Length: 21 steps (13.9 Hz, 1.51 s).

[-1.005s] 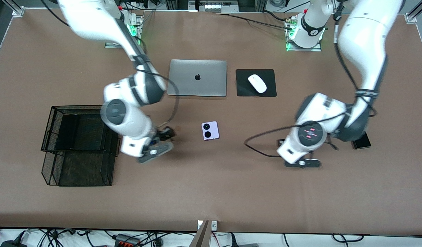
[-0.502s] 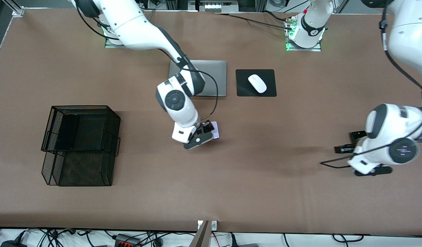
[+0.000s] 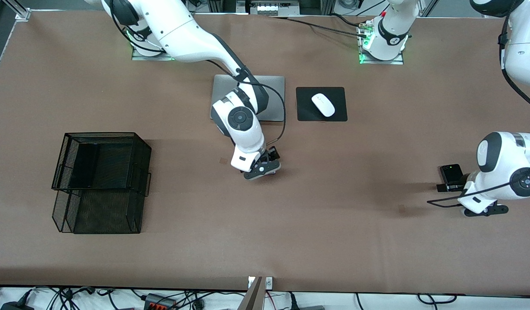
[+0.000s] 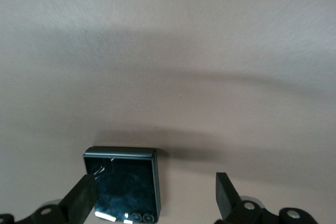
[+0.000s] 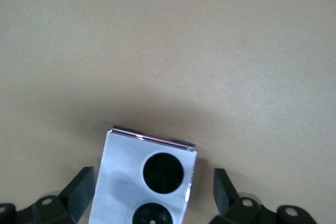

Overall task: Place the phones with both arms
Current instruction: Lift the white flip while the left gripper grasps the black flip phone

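Observation:
My right gripper (image 3: 268,161) hangs low over the table's middle, open, and it hides the lilac phone in the front view. In the right wrist view the lilac phone (image 5: 142,182), with two black circles, lies flat between the spread fingers (image 5: 79,192) of the right gripper (image 5: 151,184), touched by neither. Toward the left arm's end, my left gripper (image 3: 452,185) is open beside the small dark phone (image 3: 450,173). In the left wrist view the dark phone (image 4: 126,182) sits off-centre in the left gripper (image 4: 155,190), with one finger (image 4: 83,195) at its edge.
A silver laptop (image 3: 273,97), partly under the right arm, lies farther from the front camera than the right gripper. Beside it a white mouse (image 3: 323,104) rests on a black pad (image 3: 305,113). A black wire-mesh tray (image 3: 101,134) with two tiers stands toward the right arm's end.
The right arm swung from beside the mesh tray to over the lilac phone. The left arm swung toward its own end of the table, onto the dark phone. Both grippers stayed open.

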Each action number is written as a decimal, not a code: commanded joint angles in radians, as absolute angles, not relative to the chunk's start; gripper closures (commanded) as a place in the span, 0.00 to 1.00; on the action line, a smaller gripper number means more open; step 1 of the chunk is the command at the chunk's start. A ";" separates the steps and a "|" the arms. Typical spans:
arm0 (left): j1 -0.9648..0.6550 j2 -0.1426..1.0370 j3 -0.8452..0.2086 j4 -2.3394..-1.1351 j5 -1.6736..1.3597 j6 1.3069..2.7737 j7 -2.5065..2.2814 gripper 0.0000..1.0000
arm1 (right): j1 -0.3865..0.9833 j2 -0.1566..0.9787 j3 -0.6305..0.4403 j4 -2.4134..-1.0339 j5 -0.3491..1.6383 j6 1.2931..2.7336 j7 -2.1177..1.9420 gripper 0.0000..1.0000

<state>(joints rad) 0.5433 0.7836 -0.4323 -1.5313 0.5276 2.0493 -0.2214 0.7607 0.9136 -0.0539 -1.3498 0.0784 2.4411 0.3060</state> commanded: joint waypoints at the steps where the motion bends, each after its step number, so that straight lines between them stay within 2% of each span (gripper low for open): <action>1: 0.594 0.761 -0.442 -1.588 0.549 2.121 -0.172 0.00 | 0.782 0.957 -0.066 -1.289 0.064 2.437 0.357 0.00; 13: 0.676 0.798 -0.446 -1.652 0.534 2.177 -0.173 0.00 | 0.801 0.986 -0.075 -1.275 -0.011 2.434 0.410 0.00; 14: 0.678 0.801 -0.446 -1.654 0.532 2.177 -0.173 0.00 | 0.802 0.986 -0.075 -1.275 -0.014 2.433 0.407 0.08; 15: 0.678 0.805 -0.446 -1.652 0.532 2.177 -0.173 0.00 | 0.802 0.986 -0.075 -1.275 -0.021 2.433 0.405 0.32; 16: 0.678 0.807 -0.446 -1.652 0.532 2.177 -0.173 0.04 | 0.801 0.986 -0.075 -1.275 -0.021 2.428 0.403 0.58; 17: 0.678 0.807 -0.446 -1.654 0.534 2.177 -0.173 0.16 | 0.801 0.983 -0.075 -1.275 -0.021 2.422 0.405 0.72; 18: 0.677 0.805 -0.446 -1.654 0.534 2.177 -0.175 0.40 | 0.795 0.977 -0.077 -1.273 -0.021 2.412 0.403 0.77; 19: 0.676 0.804 -0.449 -1.652 0.534 2.175 -0.172 0.56 | 0.790 0.965 -0.081 -1.272 -0.020 2.384 0.402 0.79; 20: 0.676 0.802 -0.449 -1.651 0.534 2.174 -0.160 0.69 | 0.790 0.945 -0.092 -1.260 -0.017 2.343 0.408 0.80; 21: 0.676 0.801 -0.451 -1.649 0.534 2.174 -0.141 0.74 | 0.788 0.924 -0.106 -1.224 -0.011 2.283 0.410 0.80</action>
<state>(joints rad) 0.6634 0.7968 -0.4419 -1.6434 0.5283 2.1619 -0.1797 0.7898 0.9706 -0.0863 -1.2708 -0.0050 2.3854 0.3882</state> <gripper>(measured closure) 0.198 0.159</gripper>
